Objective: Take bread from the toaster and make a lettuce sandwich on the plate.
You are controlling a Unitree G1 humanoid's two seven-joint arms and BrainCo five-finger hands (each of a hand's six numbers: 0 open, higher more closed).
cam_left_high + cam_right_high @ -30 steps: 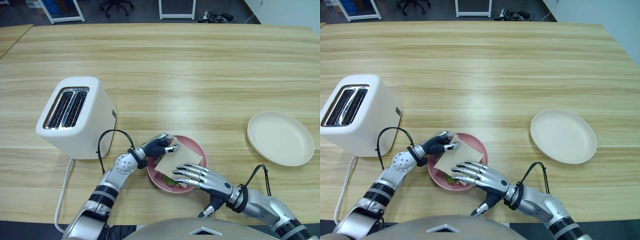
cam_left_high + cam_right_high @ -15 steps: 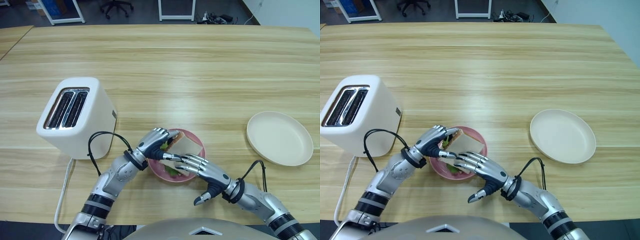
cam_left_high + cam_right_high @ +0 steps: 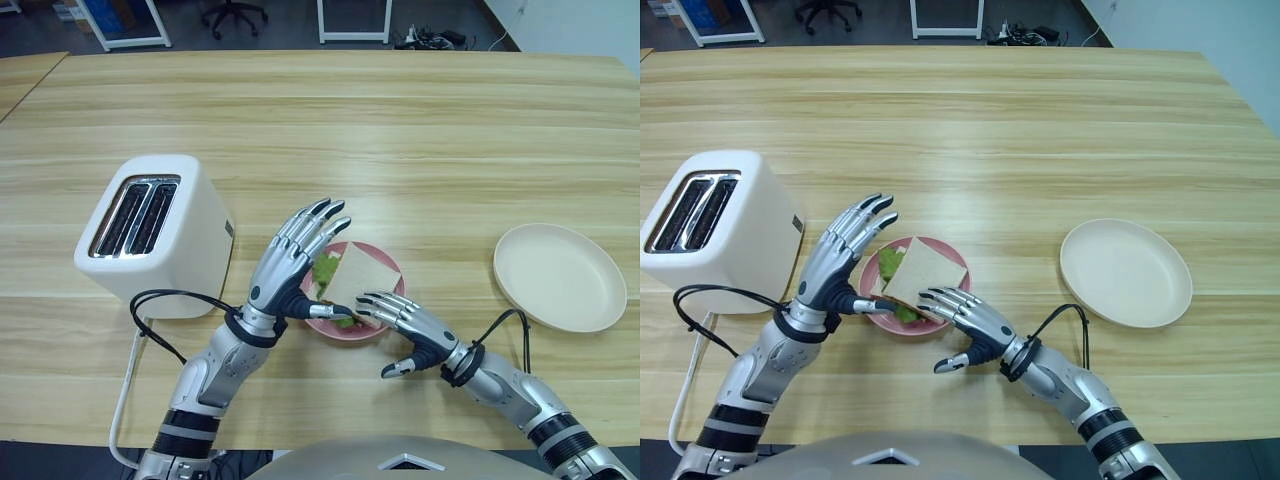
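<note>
Pink plate (image 3: 376,250), lower centre: a bread slice (image 3: 360,285) lies over lettuce (image 3: 326,272); you cannot tell whether a lower slice sits beneath. Toaster (image 3: 160,240) slots at left look empty, so assembly reads as essentially done, with only clearing your hands left. Left hand (image 3: 290,270) is splayed, holding nothing, beside the plate. Right hand (image 3: 405,320) is flat, grasping nothing, at the slice's near edge. Wooden surface (image 3: 400,150); cream plate (image 3: 560,275) at right; office chair (image 3: 232,14) at the top edge.
</note>
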